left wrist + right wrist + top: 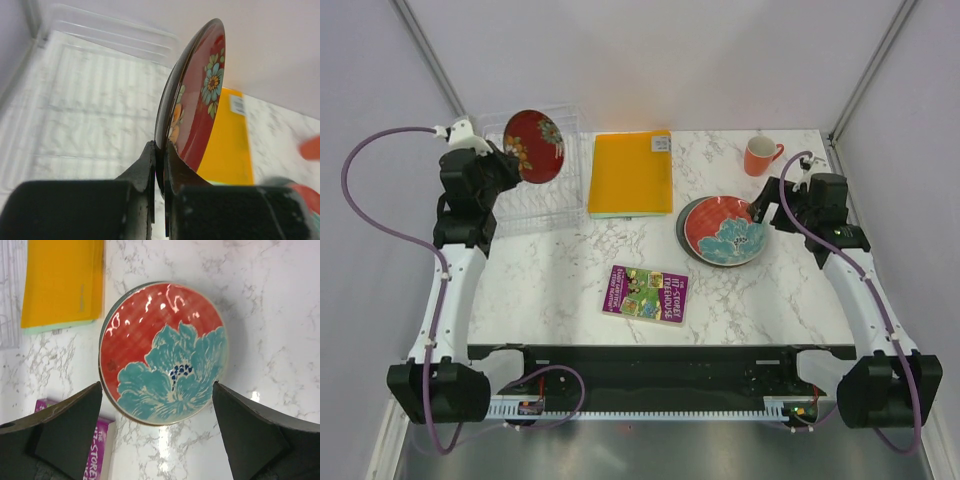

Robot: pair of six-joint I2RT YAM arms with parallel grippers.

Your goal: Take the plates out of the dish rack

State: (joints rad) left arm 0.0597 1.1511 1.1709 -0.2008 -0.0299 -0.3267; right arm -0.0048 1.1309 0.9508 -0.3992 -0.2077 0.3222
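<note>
Dark red plate, the small one with painted flowers, is pinched by its rim in my left gripper, fingers closed tight on it. It stands on edge over the dish rack at the table's far left. My right gripper hangs above the red plate with the teal bloom, jaws spread wide to either side of it, holding nothing. That plate lies flat on a darker plate, on the marble just right of the orange folder. Orange mug behind it. Purple book near centre.
</note>
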